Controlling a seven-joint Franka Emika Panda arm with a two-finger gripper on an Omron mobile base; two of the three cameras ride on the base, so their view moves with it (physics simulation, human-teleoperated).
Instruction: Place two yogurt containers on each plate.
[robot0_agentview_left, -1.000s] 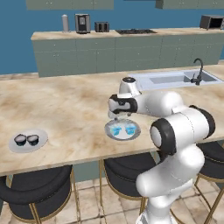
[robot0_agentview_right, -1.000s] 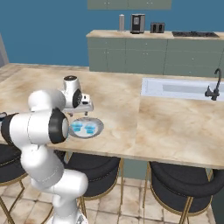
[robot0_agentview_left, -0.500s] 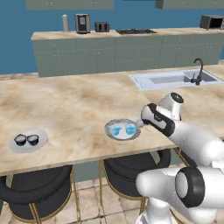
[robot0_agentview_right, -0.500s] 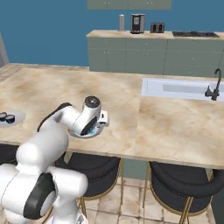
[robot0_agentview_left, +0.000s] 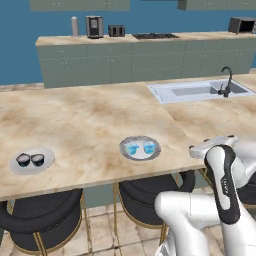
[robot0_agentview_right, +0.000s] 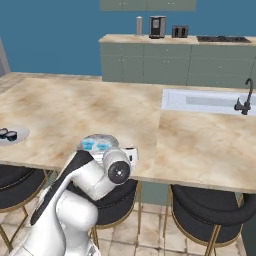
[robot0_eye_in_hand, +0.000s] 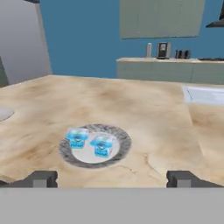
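Two dark finger tips (robot0_eye_in_hand: 40, 179) of our gripper (robot0_eye_in_hand: 111, 179) stand wide apart, empty, above marble counter (robot0_agentview_left: 90, 125). Two translucent light-blue yogurt cups (robot0_eye_in_hand: 101, 145) sit on near round pale plate (robot0_eye_in_hand: 119, 150). Two dark navy cups (robot0_agentview_left: 30, 159) on far plate (robot0_agentview_left: 46, 161), close together.

Blue wall (robot0_agentview_left: 20, 55), marble island (robot0_agentview_left: 90, 120), black stools (robot0_agentview_left: 40, 225)

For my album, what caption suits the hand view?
Open fingers look over two blue yogurt cups on a plate.
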